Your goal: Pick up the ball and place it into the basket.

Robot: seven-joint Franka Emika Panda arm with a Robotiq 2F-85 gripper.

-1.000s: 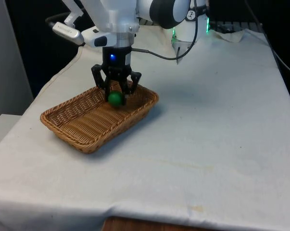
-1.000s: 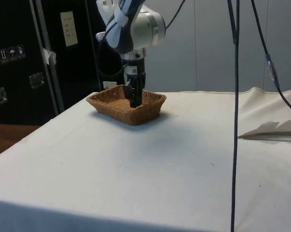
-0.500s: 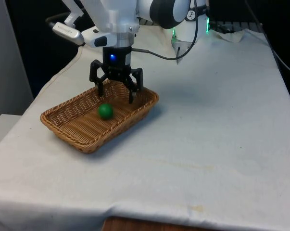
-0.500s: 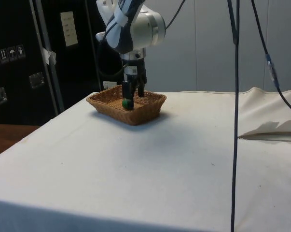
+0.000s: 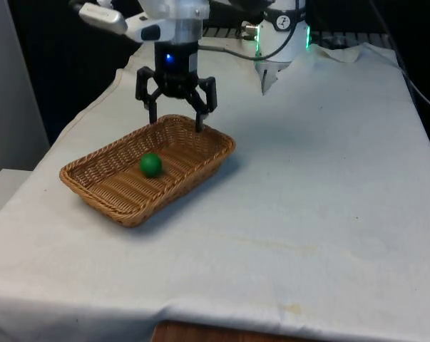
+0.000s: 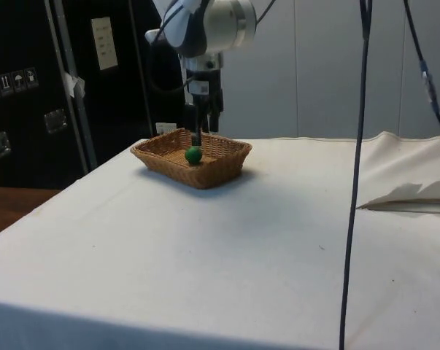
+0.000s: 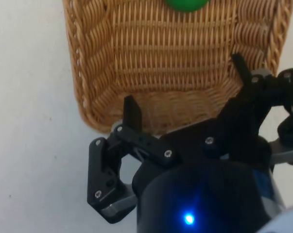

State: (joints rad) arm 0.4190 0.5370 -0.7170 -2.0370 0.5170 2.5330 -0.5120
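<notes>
1 green ball lies loose on floor of 1 wicker basket, near its middle. Gripper hangs above basket's far end, 2 fingers spread wide, holding nothing, clear of ball.

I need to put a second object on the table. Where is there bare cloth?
The white cloth lies bare from the brown woven wicker basket to the front view's right edge, and along the near edge. It is crowded at the basket: the small green ball inside, the open black gripper above its far end.
</notes>
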